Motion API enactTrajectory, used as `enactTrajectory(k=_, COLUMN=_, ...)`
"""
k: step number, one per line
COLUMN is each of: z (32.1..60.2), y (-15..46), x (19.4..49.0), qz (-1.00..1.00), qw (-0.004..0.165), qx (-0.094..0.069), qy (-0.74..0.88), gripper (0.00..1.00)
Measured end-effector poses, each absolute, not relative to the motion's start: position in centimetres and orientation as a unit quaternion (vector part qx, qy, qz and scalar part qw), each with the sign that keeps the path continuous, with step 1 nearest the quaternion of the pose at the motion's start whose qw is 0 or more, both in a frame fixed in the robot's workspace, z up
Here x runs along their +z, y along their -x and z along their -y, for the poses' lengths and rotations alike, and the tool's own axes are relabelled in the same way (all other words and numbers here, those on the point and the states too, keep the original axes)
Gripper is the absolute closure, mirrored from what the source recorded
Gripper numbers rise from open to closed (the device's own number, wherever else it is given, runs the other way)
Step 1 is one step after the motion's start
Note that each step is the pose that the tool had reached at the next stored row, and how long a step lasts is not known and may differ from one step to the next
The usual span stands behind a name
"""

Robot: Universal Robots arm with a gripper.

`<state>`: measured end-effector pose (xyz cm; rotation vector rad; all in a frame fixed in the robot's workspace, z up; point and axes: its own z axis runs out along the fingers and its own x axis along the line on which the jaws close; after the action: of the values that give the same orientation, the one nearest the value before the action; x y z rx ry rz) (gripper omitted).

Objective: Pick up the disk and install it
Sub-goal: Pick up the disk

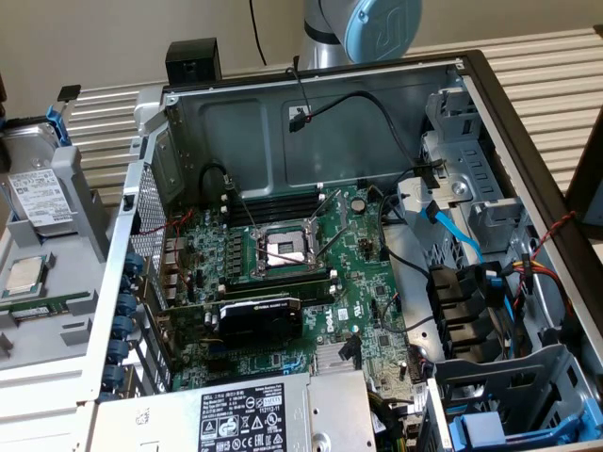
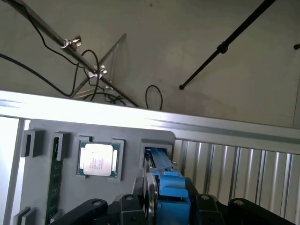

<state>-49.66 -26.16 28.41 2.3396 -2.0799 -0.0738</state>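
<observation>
A slatted metal table [image 1: 537, 71] carries the open computer case [image 1: 245, 132] and, seemingly, a grey parts tray [image 1: 66, 325].

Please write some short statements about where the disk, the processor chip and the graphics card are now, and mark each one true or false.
1. The disk stands on edge in the grey tray. True.
2. The disk is already mounted inside the computer case. False: it is in the tray, outside the case, at the exterior view's left.
3. The processor chip lies flat in the tray, near the disk. True.
4. The black graphics card lies in the tray. False: it sits on the motherboard inside the case.
</observation>
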Motion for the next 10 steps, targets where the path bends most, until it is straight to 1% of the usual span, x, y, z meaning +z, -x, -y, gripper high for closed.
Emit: enactTrajectory(k=10, z=26.20, y=49.64, x=28.38, qz=0.662, qw=0.005, qx=-0.024, qy=-0.749, gripper=0.56)
